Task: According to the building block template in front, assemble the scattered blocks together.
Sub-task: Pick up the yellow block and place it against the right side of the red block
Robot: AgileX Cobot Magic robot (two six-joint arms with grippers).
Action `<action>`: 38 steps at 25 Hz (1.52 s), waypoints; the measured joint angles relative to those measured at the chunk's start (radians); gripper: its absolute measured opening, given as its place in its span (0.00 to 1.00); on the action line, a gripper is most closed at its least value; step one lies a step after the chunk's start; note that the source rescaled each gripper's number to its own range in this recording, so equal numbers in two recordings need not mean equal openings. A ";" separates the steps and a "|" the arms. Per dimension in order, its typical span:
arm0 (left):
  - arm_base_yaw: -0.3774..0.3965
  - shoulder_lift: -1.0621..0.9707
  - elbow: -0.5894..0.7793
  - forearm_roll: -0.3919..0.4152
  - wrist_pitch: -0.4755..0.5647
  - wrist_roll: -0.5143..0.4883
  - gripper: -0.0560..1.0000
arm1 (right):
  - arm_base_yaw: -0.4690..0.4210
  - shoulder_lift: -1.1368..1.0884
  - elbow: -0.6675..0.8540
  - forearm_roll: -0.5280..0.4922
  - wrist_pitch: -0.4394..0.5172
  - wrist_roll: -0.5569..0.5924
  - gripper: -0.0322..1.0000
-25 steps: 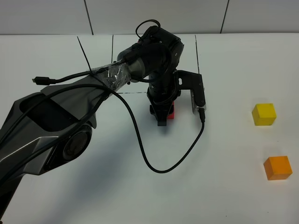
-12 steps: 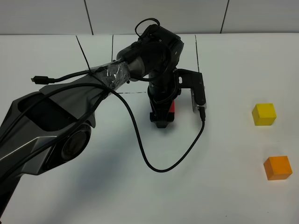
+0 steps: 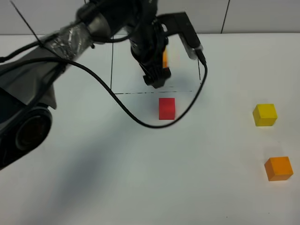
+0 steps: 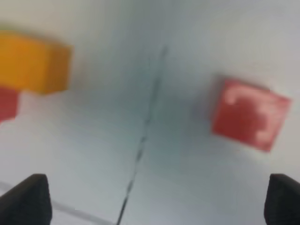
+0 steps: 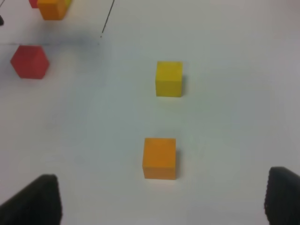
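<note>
The loose red cube [image 3: 167, 108] lies alone on the white table, just in front of a dashed line. My left gripper [image 3: 156, 80] hangs open and empty behind it, above the line. In the left wrist view the fingertips [image 4: 23, 201] stand wide apart, with the red cube [image 4: 250, 114] ahead. The template is mostly hidden behind the left arm; its orange part [image 3: 165, 57] shows, and it also shows in the left wrist view [image 4: 35, 68]. The yellow cube [image 3: 265, 115] and orange cube [image 3: 278, 168] sit at the right. My right gripper [image 5: 159, 204] is open, short of the orange cube [image 5: 160, 158] and yellow cube [image 5: 169, 78].
A black cable [image 3: 136, 121] loops down from the left arm to just in front of the red cube. Thin black lines [image 3: 111, 65] mark a box on the table around the template. The tiled wall runs along the far edge.
My left gripper has let go of the red cube, risen and drawn back toward the far side. The red cube stays on the table by the dashed line. The yellow and orange cubes have not moved.
</note>
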 joint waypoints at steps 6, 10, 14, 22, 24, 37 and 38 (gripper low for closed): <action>0.214 -0.108 0.045 -0.099 0.000 -0.148 1.00 | 0.000 0.000 0.000 0.001 0.000 0.000 0.76; 0.365 -0.212 0.158 -0.178 -0.001 -0.168 1.00 | 0.000 0.000 0.000 0.003 0.000 0.000 0.76; 0.489 -0.347 0.346 -0.205 -0.054 -0.168 1.00 | 0.000 0.000 0.000 0.003 0.000 0.000 0.76; 0.551 -0.706 0.785 -0.178 -0.195 -0.228 0.99 | 0.000 0.000 0.000 0.003 0.000 0.001 0.76; 0.550 -0.813 0.887 -0.164 -0.213 -0.270 0.99 | 0.000 0.000 0.000 0.003 0.000 0.001 0.76; 0.548 -1.489 1.374 -0.105 -0.253 -0.460 0.95 | 0.000 0.000 0.000 0.003 0.000 0.000 0.76; 0.548 -1.535 1.396 -0.107 -0.253 -0.462 0.94 | 0.000 0.000 0.000 0.003 0.000 0.000 0.76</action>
